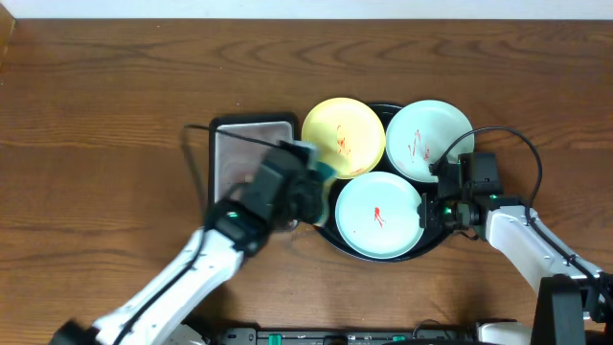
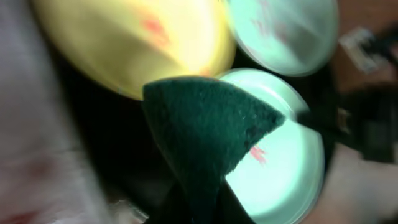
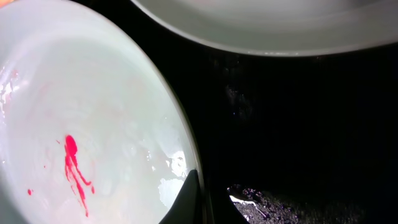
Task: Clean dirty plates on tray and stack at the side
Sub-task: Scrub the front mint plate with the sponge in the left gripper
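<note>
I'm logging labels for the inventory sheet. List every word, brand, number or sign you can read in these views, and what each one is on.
No text can be read in any view.
The yellow plate, far blue-green plate and near blue-green plate carry only red smears.
The black tray, grey tray and green scrub pad show no print.

My left pincer (image 1: 314, 175) was clamped on a green sponge (image 2: 205, 137), its arm stretched diagonally forward; my right pincer (image 1: 433, 205) pointed left, its grip unclear.
</note>
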Robot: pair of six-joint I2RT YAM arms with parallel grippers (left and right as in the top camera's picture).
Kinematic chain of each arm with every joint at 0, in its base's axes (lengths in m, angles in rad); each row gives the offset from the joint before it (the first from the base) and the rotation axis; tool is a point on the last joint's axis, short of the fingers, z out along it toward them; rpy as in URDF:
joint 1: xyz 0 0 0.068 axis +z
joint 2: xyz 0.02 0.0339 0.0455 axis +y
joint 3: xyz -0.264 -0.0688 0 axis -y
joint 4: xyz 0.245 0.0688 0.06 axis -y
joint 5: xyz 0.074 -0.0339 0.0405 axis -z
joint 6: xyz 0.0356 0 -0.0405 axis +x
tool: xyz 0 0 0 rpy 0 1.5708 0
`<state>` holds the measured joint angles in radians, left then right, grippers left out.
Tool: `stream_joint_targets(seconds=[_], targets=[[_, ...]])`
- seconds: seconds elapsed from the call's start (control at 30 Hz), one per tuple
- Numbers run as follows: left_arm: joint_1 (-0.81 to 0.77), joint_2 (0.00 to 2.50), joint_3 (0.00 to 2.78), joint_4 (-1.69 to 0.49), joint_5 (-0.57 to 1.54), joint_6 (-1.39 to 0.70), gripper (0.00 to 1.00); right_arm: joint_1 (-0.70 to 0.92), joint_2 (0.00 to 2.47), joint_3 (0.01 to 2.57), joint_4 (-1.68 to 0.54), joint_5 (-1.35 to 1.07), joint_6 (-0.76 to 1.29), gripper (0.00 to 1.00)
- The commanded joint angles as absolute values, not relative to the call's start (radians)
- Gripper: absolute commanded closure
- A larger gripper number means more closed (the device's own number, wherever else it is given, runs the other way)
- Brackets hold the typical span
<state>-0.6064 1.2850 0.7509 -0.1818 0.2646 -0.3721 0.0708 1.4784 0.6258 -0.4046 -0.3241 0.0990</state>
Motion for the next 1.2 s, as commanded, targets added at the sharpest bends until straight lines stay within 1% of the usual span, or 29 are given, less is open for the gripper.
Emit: stream_joint_targets(seconds=[0.0,0.3,0.53,0.7,0.9,0.97,1.1,1.17], targets=[[-0.675,1.373,0.806,-0.160,0.332,-0.447,0.93,0.080,1.488,0.638,-0.413,-0.349,0.104,0.99],[-0.759,1.656,1.164,-0.389,0.332,-0.424,0.93,0.080,1.488,0.638,-0.419,-0.349,0.104,0.99],[-0.824,1.818,1.213,-0.335,0.332,-0.439,0.93,0.080,1.488,0.638,-0.419,-0.349,0.104,0.99],[-0.859,1.887,1.213,-0.307,0.332,-0.506,0.93,0.080,1.488,0.638,-0.419,-0.349,0.104,0.99],[-0.887,1.959,1.213,-0.295,0.320,-0.510,0.93,0.080,1.488,0.638,-0.419,-0.349,0.104,0.99],[-0.885,1.974,1.213,-0.323,0.267,-0.507,0.93,0.080,1.488,0.638,-0.420,-0.349,0.104,0.99],[-0.864,1.971,1.213,-0.404,0.047,-0.492,0.93,0.080,1.488,0.638,-0.421,-0.349,0.104,0.99],[-0.843,1.965,1.213,-0.419,-0.002,-0.480,0.93,0.080,1.488,0.638,-0.421,-0.349,0.104,0.99]])
